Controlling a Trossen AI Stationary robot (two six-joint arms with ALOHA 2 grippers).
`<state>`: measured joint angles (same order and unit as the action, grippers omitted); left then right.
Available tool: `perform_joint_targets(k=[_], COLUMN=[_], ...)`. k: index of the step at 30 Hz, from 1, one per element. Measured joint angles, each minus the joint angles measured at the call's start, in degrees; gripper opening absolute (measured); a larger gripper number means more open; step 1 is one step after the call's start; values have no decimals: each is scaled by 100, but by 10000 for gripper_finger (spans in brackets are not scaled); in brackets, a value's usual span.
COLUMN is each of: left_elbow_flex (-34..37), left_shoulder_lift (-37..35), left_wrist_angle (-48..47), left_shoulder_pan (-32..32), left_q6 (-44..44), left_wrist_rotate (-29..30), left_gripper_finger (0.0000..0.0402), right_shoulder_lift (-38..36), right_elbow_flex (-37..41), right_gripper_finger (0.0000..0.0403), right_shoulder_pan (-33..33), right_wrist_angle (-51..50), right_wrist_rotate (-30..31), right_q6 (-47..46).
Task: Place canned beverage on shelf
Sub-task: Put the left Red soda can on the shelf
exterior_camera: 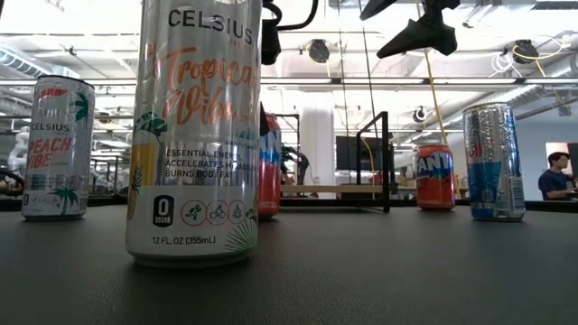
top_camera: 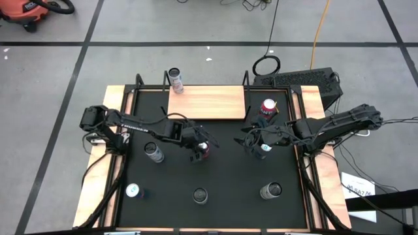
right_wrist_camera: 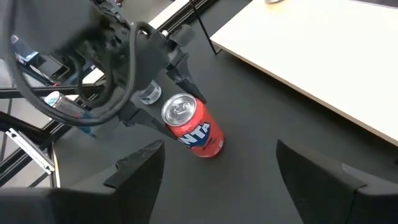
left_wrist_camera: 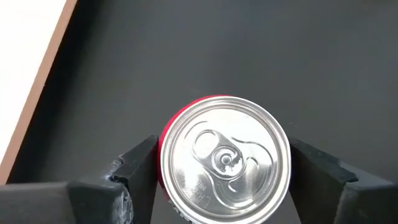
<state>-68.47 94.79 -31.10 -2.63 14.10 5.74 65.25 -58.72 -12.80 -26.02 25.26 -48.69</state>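
Note:
A red Fanta can point(right_wrist_camera: 193, 127) stands upright on the black mat point(top_camera: 228, 176), between the fingers of my left gripper point(top_camera: 199, 150), which is shut on it. It also shows in the left wrist view point(left_wrist_camera: 225, 160). The shelf point(top_camera: 209, 102), a light wooden board with black posts, lies at the far side of the mat, and a can point(top_camera: 176, 79) stands at its far left corner. My right gripper point(right_wrist_camera: 217, 168) is open and empty, right of the red can and looking at it. My left gripper pinches the red can's side wall near its top rim point(left_wrist_camera: 163, 155) between its two fingers, one on each side. The fingers come from above, pointing down. The can stands upright with its base point(right_wrist_camera: 208, 152) on the mat.
A red-topped can point(top_camera: 268, 106) stands by the shelf's right end. A silver can point(top_camera: 154, 152) is left of my left gripper. Three more cans point(top_camera: 134, 190) point(top_camera: 200, 194) point(top_camera: 270, 190) stand along the near side. The mat between the grippers and the shelf is bare.

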Motion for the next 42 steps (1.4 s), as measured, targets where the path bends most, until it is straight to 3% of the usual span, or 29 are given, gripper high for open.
perform_joint_targets(k=[6, 12, 18, 25, 42], left_elbow_flex=[-1105, -1938, -2149, -2148, -2157], left_shoulder_lift=[-40, -51, -42, 291, 1066], left_wrist_angle=[-1011, -1573, -1510, -1371, -991], left_shoulder_pan=[288, 1213, 2501, 3752, 4239], left_q6=[-768, -1602, -2756, -3384, -4471], left_wrist_rotate=[-61, -117, -435, -904, -1330], left_gripper_finger=[271, 272, 273, 274, 274], right_shoulder_lift=[-35, -35, -35, -35, -35], right_elbow_flex=[-4, -4, -4, -4, -4], right_gripper_finger=[297, 297, 297, 297, 297], right_shoulder_pan=[-98, -98, -98, -88, 305], right_wrist_angle=[7, 4, -2, -2, -2], right_wrist_rotate=[-1, 30, 324, 681, 922], right_q6=[-12, 75, -56, -536, -835])
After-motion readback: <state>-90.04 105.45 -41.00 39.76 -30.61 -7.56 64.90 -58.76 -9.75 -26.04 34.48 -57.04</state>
